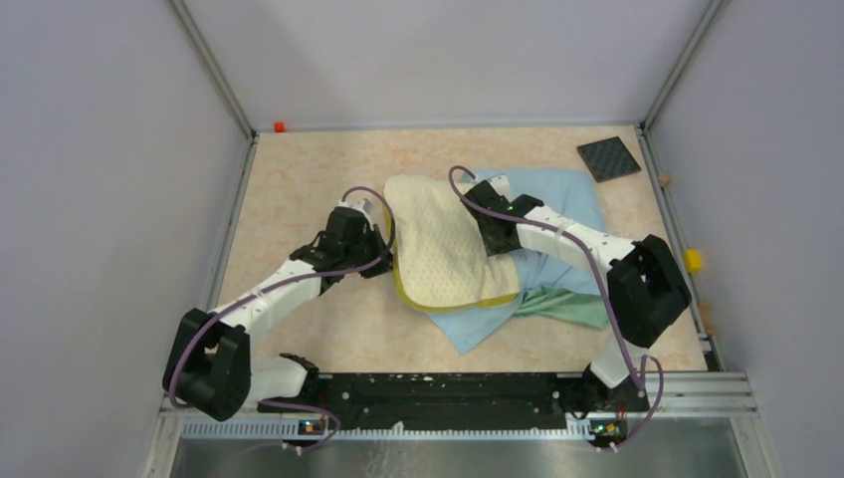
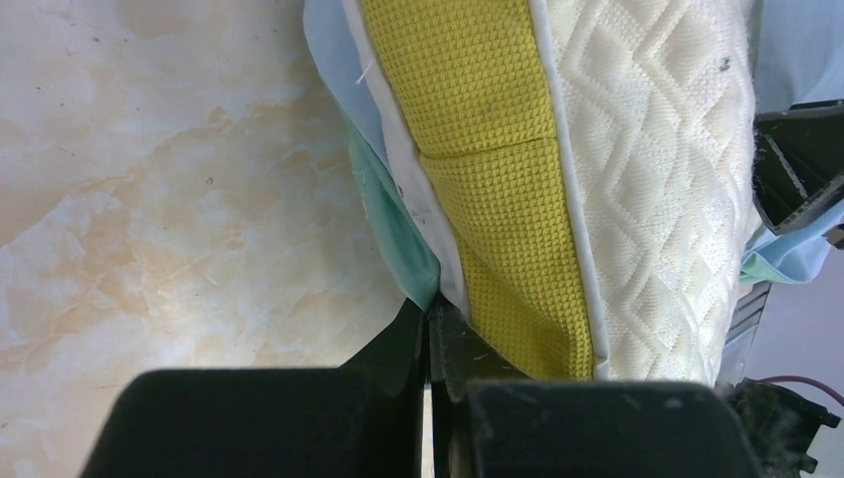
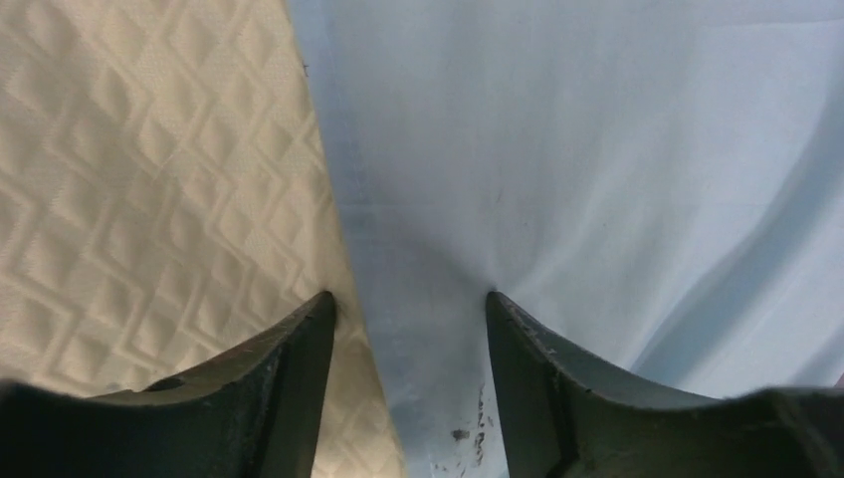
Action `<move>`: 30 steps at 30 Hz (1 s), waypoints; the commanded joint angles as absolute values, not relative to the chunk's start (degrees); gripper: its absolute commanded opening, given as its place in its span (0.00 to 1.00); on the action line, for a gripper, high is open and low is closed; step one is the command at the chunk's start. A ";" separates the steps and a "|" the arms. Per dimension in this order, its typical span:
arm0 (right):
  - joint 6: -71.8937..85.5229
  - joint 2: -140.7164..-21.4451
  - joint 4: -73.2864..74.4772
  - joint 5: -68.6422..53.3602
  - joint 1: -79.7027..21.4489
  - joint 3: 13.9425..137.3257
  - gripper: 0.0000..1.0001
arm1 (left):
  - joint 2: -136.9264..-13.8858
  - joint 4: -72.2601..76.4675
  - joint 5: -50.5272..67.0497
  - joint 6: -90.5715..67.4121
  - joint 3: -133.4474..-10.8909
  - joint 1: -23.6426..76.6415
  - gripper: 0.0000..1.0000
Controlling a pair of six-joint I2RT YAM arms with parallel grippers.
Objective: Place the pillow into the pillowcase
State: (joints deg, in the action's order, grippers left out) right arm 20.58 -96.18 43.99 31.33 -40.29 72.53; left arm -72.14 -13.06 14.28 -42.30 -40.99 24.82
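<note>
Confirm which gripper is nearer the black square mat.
Right. The right gripper sits at the far right edge of the pillow, left of the black square mat; the left gripper is at the pillow's opposite, left edge.

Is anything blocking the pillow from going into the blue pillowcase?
Nothing else blocks it. The pillow's right end lies inside the pillowcase, under its upper layer. The fabric looks rumpled beneath it, and the mouth's edge lies over the pillow.

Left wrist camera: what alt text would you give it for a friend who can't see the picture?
The black left claw, shut, seems to pinch the edge of the green-and-blue pillowcase, right beside a cream quilted pillow with a yellow side band. A marbled beige table fills the left of the view.
</note>
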 commanded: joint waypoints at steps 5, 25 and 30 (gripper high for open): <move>21.30 -92.87 41.60 32.29 -36.39 70.04 0.36 | -70.35 -11.39 14.54 -41.38 -43.71 24.79 0.00; 20.11 -87.19 56.06 18.65 -36.30 113.98 0.00 | -65.59 -14.73 16.93 -33.98 -75.84 24.85 0.00; 20.64 -86.49 51.27 13.80 -34.94 125.08 0.00 | -71.23 -11.16 15.57 -33.21 -95.18 24.87 0.00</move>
